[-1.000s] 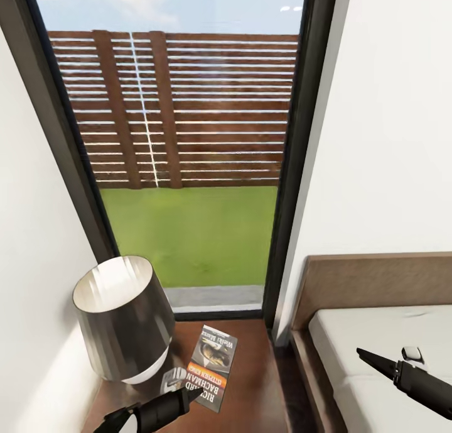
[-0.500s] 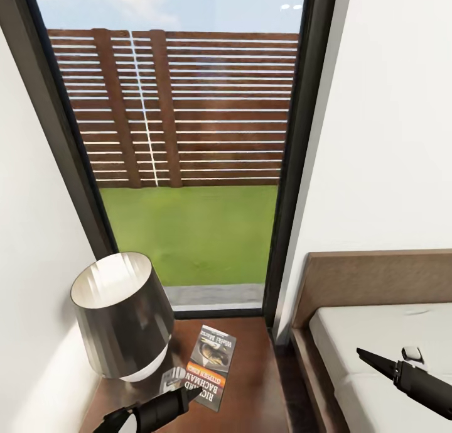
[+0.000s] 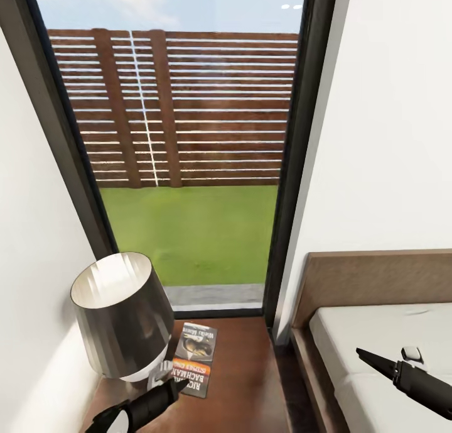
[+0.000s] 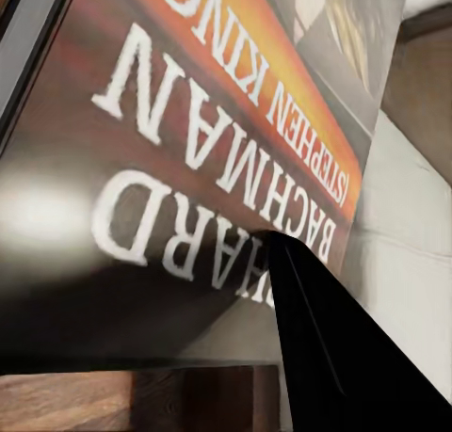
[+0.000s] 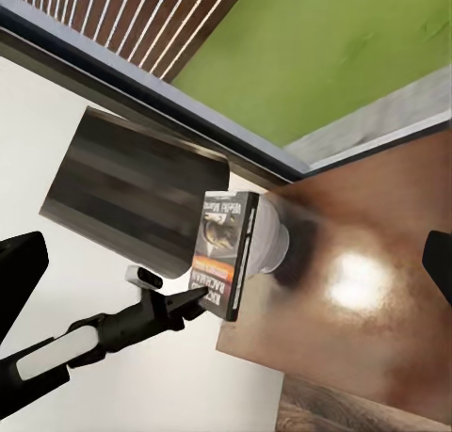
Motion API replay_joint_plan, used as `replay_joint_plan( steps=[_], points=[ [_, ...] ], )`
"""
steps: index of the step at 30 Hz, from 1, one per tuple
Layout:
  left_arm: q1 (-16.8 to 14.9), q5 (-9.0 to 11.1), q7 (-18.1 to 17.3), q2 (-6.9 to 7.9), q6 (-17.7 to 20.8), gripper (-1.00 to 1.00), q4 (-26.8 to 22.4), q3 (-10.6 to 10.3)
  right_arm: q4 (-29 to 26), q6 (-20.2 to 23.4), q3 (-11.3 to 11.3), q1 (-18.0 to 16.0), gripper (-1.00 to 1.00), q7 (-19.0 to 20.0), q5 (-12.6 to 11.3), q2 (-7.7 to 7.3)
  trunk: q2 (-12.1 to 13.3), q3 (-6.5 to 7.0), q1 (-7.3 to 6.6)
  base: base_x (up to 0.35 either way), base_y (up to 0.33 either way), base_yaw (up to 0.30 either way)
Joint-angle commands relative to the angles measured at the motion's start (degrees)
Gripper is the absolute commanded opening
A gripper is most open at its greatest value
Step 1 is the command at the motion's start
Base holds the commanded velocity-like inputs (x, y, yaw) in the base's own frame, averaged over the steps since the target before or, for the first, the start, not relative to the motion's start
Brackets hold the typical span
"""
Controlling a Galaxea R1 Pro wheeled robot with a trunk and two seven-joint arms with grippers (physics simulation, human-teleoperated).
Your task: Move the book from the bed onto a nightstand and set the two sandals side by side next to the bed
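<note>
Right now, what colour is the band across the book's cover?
Orange, with white lettering on the book; the left wrist view shows it best.

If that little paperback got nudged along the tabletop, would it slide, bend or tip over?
The book is thin and tilted up off the glossy nightstand now; laid flat, it would probably slide rather than tip. Its slim soft cover looks light and might flex if lifted by one edge. The lamp close beside it could block it.

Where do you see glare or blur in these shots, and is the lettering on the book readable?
Right wrist view: a bright glare spot on the nightstand top. Left wrist view: soft close-up of the book, a pale glare patch over the cover, lettering still legible. Head view: sharp, lamp shade shows streaky highlights.
</note>
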Motion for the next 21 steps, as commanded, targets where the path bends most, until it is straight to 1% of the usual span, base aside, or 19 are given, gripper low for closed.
replay_joint_plan(
  steps=[1,4,7,10,14,15,16,18,21],
  points=[
    [0.0,0.4,1.0,-0.05,0.6,-1.00,0.0,0.6,0.0,0.4,0.0,0.0,1.00,0.0,-0.2,-0.01,0.0,-0.06,0.00,0.000,0.000,0.000],
    [0.0,0.4,2.6,-0.13,0.6,-1.00,0.0,1.3,0.0,0.4,0.0,0.0,1.00,0.0,-0.2,-0.01,0.0,-0.06,0.00,0.000,0.000,0.000],
    [0.0,0.3,2.9,-0.18,0.6,-1.00,0.1,1.3,0.0,0.4,0.0,0.0,1.00,0.0,-0.2,-0.01,0.0,-0.06,0.00,0.000,0.000,0.000],
    [0.0,0.2,4.2,-0.32,0.6,-1.00,0.1,1.2,0.0,0.4,0.0,0.0,1.00,-0.1,-0.2,-0.01,0.0,-0.06,0.00,0.000,0.000,0.000],
    [0.0,0.2,7.3,-0.48,0.6,-1.00,0.0,0.9,0.0,0.4,0.0,0.0,1.00,-0.1,-0.2,-0.01,0.0,-0.06,0.00,0.000,0.000,0.000],
    [0.0,0.2,8.6,-0.80,0.5,-1.00,-0.1,0.8,0.0,0.4,0.0,0.0,1.00,-0.1,-0.2,-0.01,0.0,-0.06,0.00,0.000,0.000,0.000],
    [0.0,0.1,8.9,-1.07,0.5,-1.00,-0.1,0.8,0.0,0.4,0.0,0.0,1.00,-0.1,-0.2,-0.01,0.0,-0.06,0.00,0.000,0.000,0.000],
    [0.0,-0.5,9.2,-1.39,0.5,-1.00,-0.2,0.7,0.0,0.4,0.0,-0.1,1.00,-0.1,-0.2,-0.01,0.0,-0.06,0.00,0.000,0.000,0.000],
    [0.0,-2.4,9.3,-1.54,0.4,-1.00,-0.3,0.5,0.0,0.4,0.0,0.0,1.00,-0.1,0.1,-0.01,0.0,-0.06,0.00,0.000,0.000,0.000]
  ],
)
